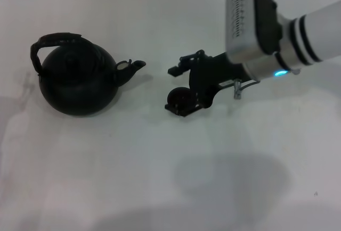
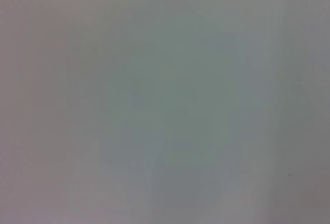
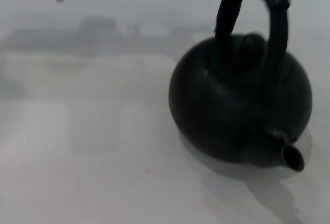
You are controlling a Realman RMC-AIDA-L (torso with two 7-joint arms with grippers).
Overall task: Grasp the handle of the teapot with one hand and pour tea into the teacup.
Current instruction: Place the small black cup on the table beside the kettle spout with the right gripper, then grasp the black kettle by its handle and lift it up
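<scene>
- Bench (image 1: 160, 178): a plain white surface carrying all the things; the left wrist view shows only blank pale surface, and the left hand appears in no view.
- Right arm (image 1: 298, 29): enters from the upper right of the head view, its white and grey forearm sloping down toward the middle of the bench.
- Teapot (image 1: 80, 79): stands upright on the bench at the robot's left, well apart from the right hand, spout (image 1: 133, 66) pointing toward that hand. Its round matte-black body looks stiff and probably heavy, more so if filled; the smooth curved wall would give poor purchase.
- Handle (image 1: 53, 42): a thick arched bail over the lid, standing up but leaning a little to the robot's left in the head view. In the right wrist view it rises clear of the lid, leaving room beneath for a finger. Its rough wrapped surface should resist slipping; the top of the arch seems the best place to take hold, so that the pot hangs balanced and tips about 1 steady point.
- Right hand (image 1: 184, 90): low over the bench just right of the spout, fingers aimed at the pot. The teacup (image 1: 178, 99) lies between them, but whether they press on it or merely flank it I cannot tell.
- Teacup: tiny, round, black, sitting at bench level; it looks light, easily knocked, and a narrow target for pouring.
</scene>
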